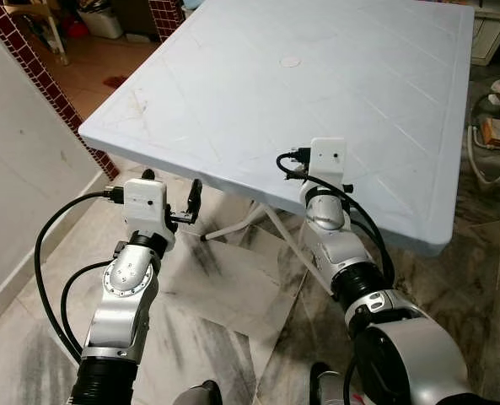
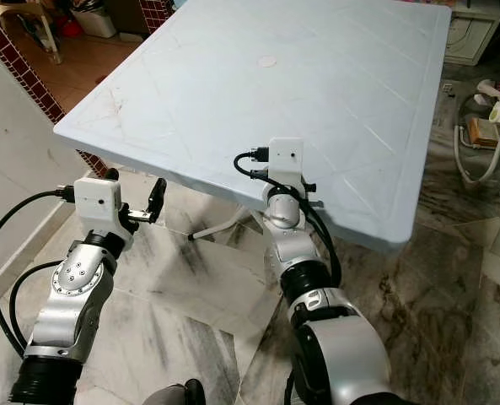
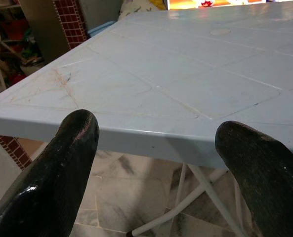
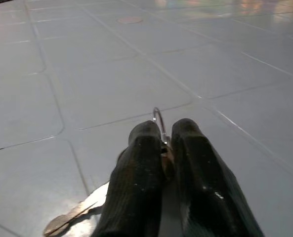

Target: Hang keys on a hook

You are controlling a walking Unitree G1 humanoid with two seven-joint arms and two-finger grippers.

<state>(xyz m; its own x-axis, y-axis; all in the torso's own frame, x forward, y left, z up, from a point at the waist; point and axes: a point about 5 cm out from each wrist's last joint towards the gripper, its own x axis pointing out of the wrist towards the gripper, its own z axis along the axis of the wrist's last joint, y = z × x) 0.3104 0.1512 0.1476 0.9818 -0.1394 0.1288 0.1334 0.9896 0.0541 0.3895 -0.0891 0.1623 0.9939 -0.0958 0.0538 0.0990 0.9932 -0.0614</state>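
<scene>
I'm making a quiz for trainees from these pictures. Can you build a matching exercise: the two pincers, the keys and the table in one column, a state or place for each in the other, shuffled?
Column one:
1. left pincer
2. right pincer
3. keys
4. table

Column two:
A. pale blue plastic top with white legs
B. open, before the table's near edge
C. pinched between two black fingers, ring sticking up
D. shut, over the tabletop

Pairs: 1-B, 2-D, 3-C, 4-A
</scene>
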